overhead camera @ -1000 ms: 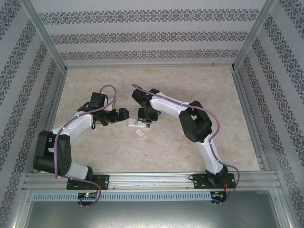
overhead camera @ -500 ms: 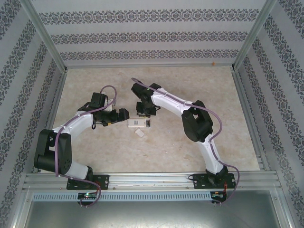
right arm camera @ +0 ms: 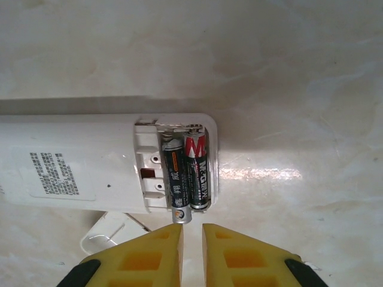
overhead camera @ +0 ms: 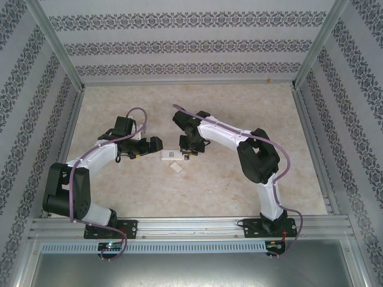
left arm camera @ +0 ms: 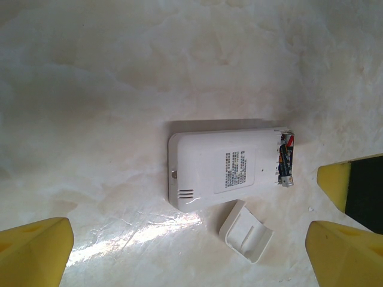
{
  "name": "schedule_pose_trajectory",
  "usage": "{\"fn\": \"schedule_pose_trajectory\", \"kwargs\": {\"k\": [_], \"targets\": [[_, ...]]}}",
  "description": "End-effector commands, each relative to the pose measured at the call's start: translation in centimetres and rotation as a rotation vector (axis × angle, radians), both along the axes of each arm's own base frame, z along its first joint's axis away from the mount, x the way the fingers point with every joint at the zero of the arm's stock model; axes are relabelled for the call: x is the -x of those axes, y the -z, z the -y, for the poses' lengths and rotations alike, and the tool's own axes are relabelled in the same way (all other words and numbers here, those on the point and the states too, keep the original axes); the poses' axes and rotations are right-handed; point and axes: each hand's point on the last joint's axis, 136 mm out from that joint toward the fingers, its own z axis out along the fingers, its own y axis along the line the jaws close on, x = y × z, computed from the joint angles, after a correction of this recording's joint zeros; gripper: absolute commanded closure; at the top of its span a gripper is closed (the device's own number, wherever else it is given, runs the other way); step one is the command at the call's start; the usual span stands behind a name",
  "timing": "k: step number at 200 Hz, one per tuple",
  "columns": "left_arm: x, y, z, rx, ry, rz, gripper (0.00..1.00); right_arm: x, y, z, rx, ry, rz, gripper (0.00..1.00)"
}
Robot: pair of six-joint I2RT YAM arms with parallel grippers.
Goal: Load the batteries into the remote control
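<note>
The white remote control (left arm camera: 221, 170) lies back side up on the marbled bench (overhead camera: 239, 119), about midway between the two arms. Its long axis runs left to right, and its battery bay is uncovered at the right end. Two batteries (right arm camera: 187, 176) sit side by side in that bay, one black with an orange band, the other red and black. The black one's metal tip pokes just past the bay's edge on the near side. The loose battery cover (left arm camera: 245, 233) rests on the bench just near of the remote, tilted and lying close beside it. The left pincer (overhead camera: 160, 144) hovers just left of the remote and slightly to the far side, its yellow fingers (left arm camera: 36, 251) spread wide with nothing between them. The right pincer (right arm camera: 191, 239) is poised at the remote's right end with its two yellow fingertips almost together. Only a thin slit separates them, and they grip nothing. Their tips sit right beside the protruding battery end, but whether they touch it I cannot tell.
</note>
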Motion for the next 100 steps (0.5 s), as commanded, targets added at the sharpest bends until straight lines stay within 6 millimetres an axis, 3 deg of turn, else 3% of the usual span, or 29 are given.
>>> {"fn": "schedule_pose_trajectory", "kwargs": {"k": [1,100], "targets": [[0.3,0.3,0.0,0.003,0.012,-0.007,0.00,0.1,0.7,-0.7,0.003,0.000,0.006,0.82],[0.3,0.1,-0.1,-0.004,0.012,-0.004,0.00,0.1,2.5,-1.0,0.025,-0.014,-0.019,0.83]]}}
